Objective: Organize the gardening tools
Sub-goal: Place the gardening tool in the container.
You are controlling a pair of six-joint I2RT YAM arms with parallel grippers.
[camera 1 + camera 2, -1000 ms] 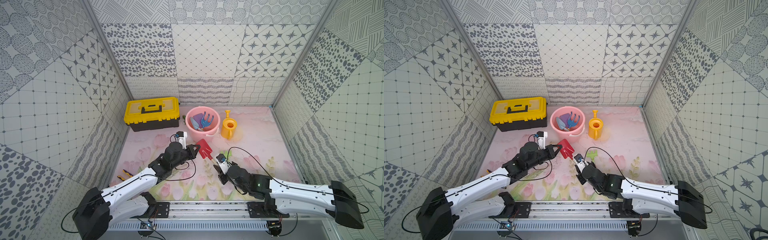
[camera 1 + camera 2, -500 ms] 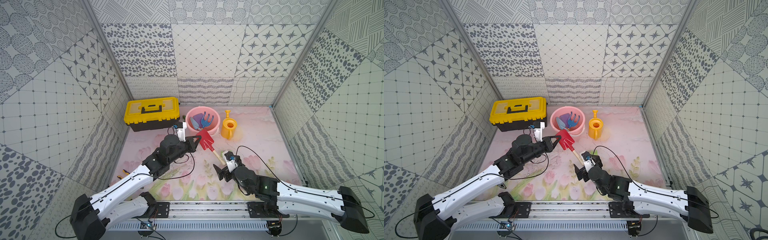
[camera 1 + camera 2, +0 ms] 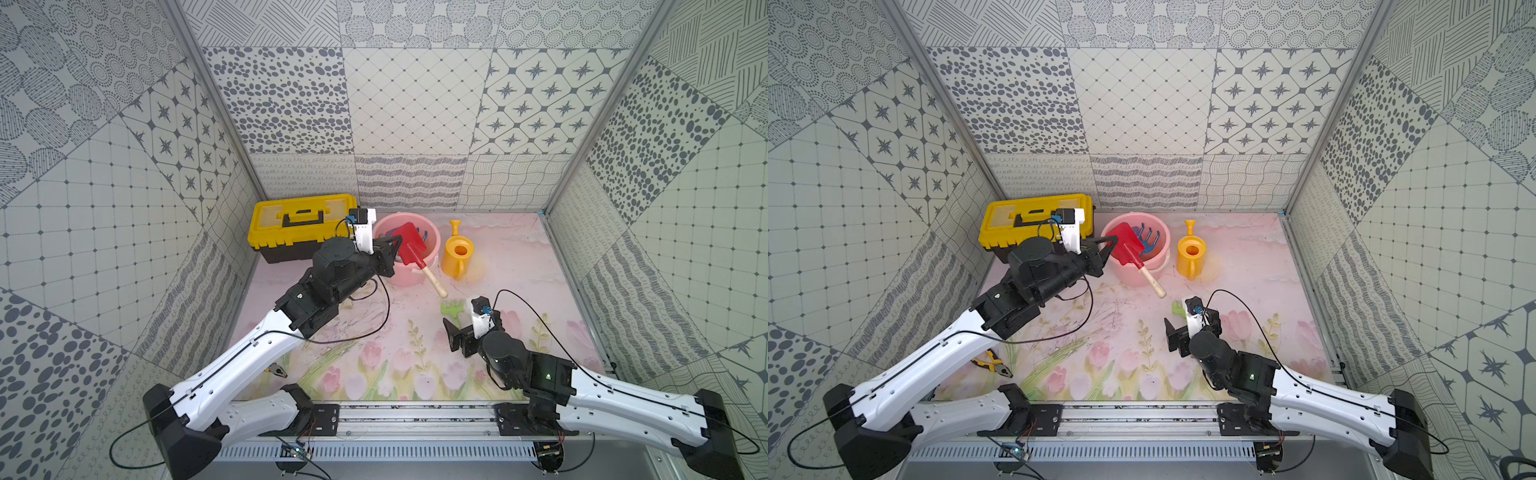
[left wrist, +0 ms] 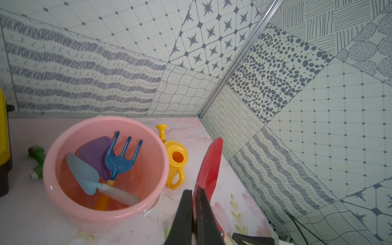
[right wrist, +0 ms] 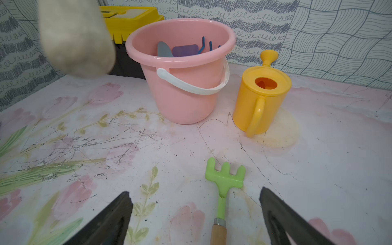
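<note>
Left wrist view: left gripper point(image 4: 194, 191) pinches spade point(image 4: 209, 169) by its blade edge, raised near bucket point(image 4: 106, 214). Light, stiff plastic, so it may pivot. Right gripper point(image 5: 195, 191) gapes over rake point(image 5: 224, 180) on mat; best grasped at wooden handle.

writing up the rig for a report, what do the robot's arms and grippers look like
Both the left arm and right arm have white shells with black joints and bases, and a thin black cable looping to a white wrist camera mount. The left gripper and right gripper have black tapered fingers.
</note>
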